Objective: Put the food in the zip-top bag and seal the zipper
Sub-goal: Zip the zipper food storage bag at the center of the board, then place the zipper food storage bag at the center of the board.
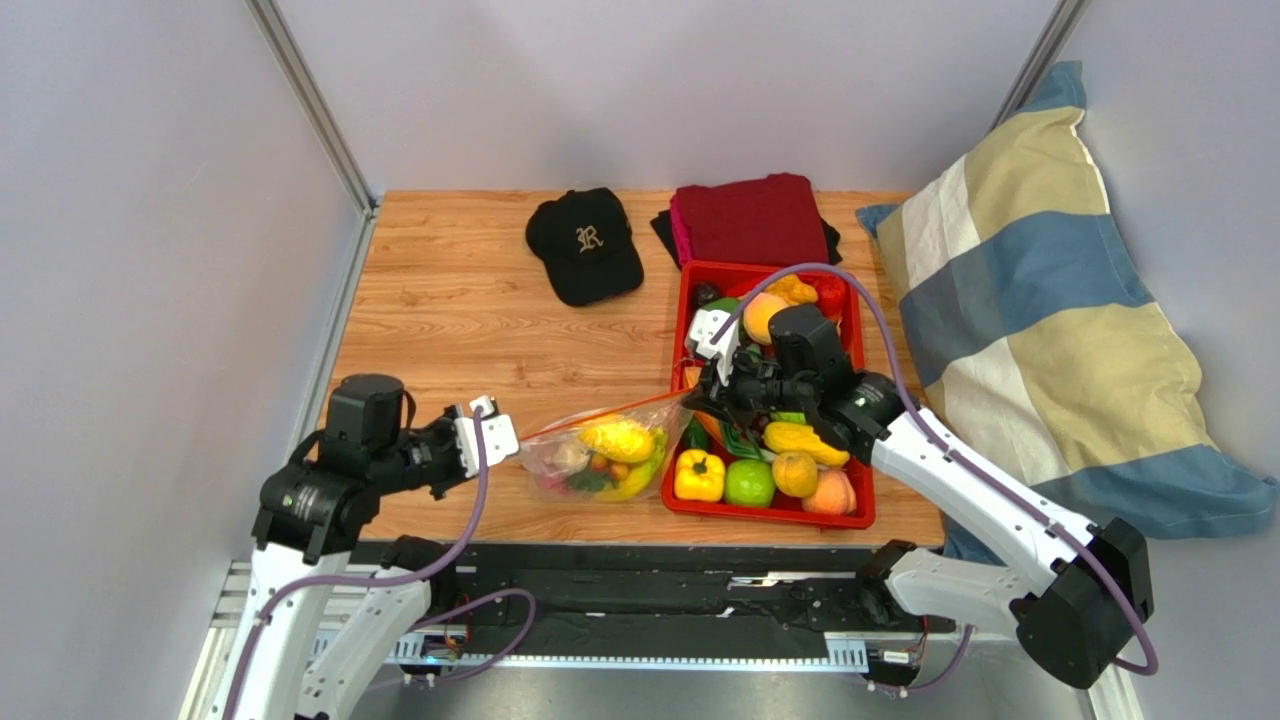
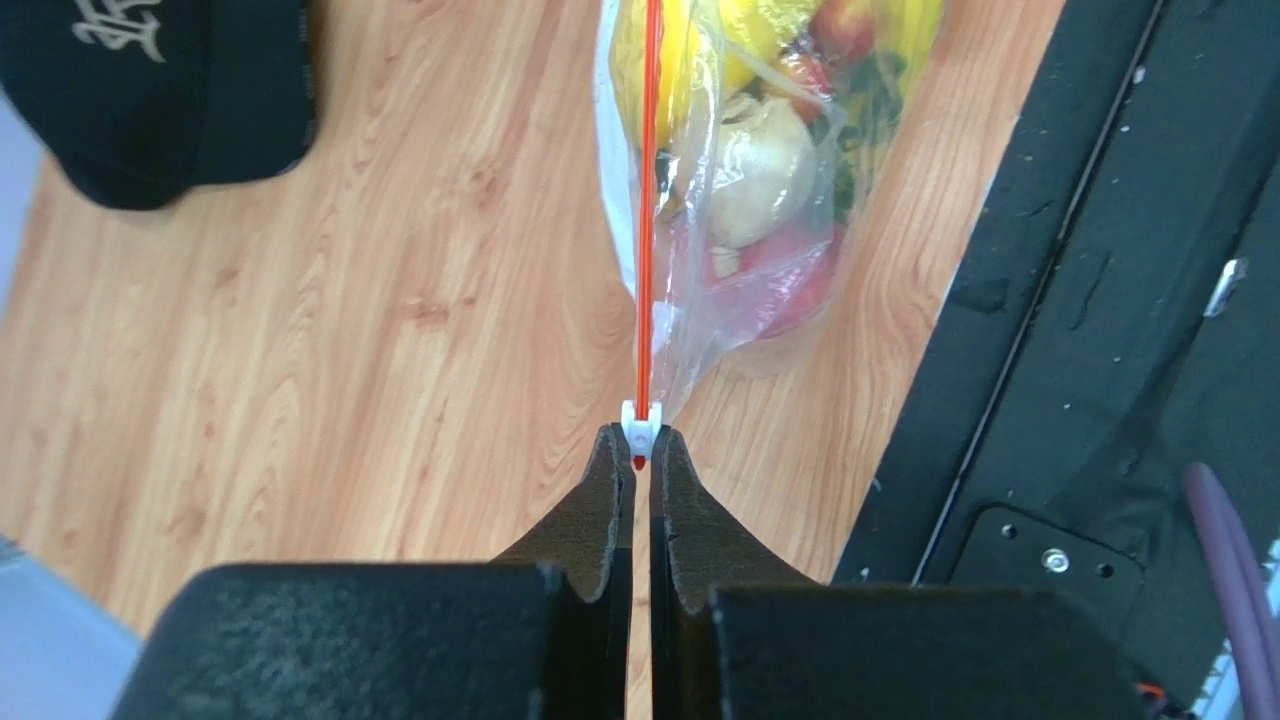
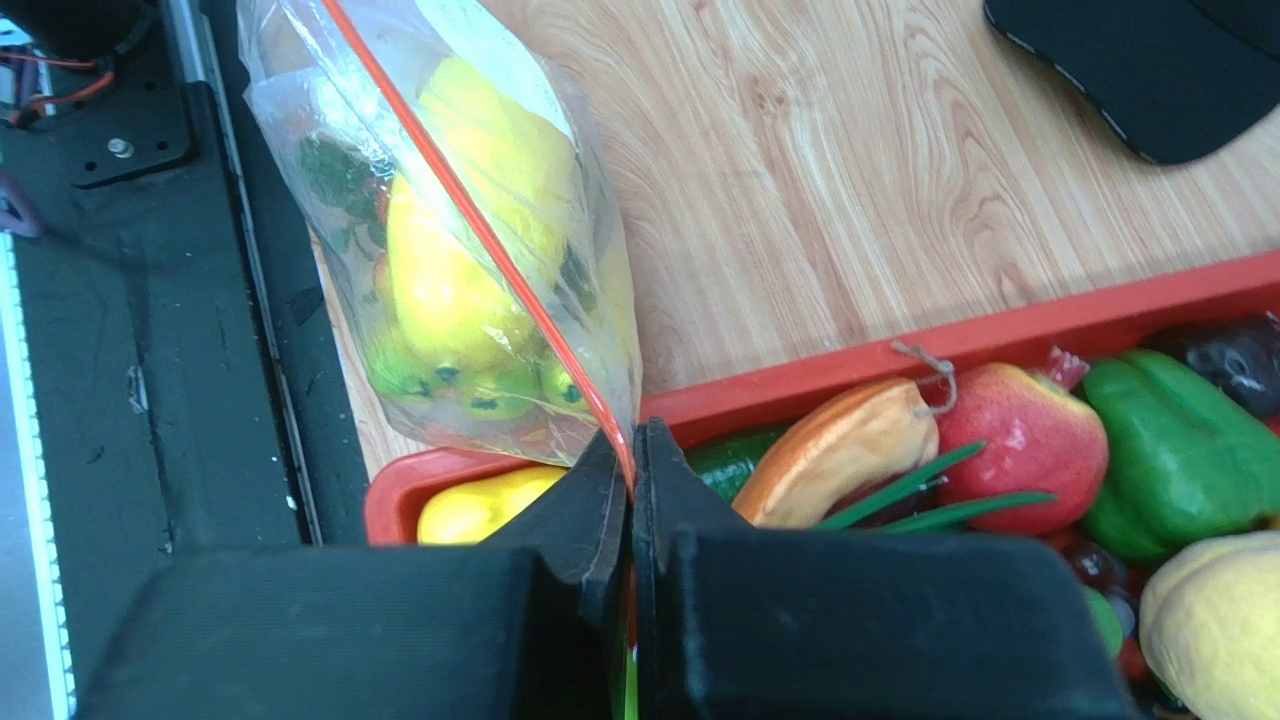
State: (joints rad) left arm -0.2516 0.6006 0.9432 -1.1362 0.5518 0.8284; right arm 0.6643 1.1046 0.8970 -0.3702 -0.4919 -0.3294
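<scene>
The zip-top bag [image 1: 598, 462] hangs stretched between my two grippers, low over the near part of the wooden table [image 1: 451, 330]. My left gripper [image 2: 640, 450] is pinched down to a sliver on one end of the zipper [image 2: 649, 195], with a small white slider [image 2: 642, 423] sitting right at the fingertips. My right gripper [image 3: 631, 458] is clamped just as tightly on the other end, above the near corner of the red tray [image 1: 679, 323]. The orange-red strip runs taut and straight from one pair of fingers to the other.

Below it the clear plastic sags around the food [image 3: 451, 255] inside: a yellow banana bunch, a pale bulb, and red and green pieces (some too crumpled behind the plastic to name). The bag's right end lies just beside the tray, which holds loose toy produce [image 1: 748, 482], among it a yellow pepper, a green apple and orange fruits.

Farther back on the table sit a black cap [image 1: 583, 243] and a folded dark red cloth [image 1: 751, 218]. A blue, cream and white striped pillow [image 1: 1037, 300] leans at the table's right side.
</scene>
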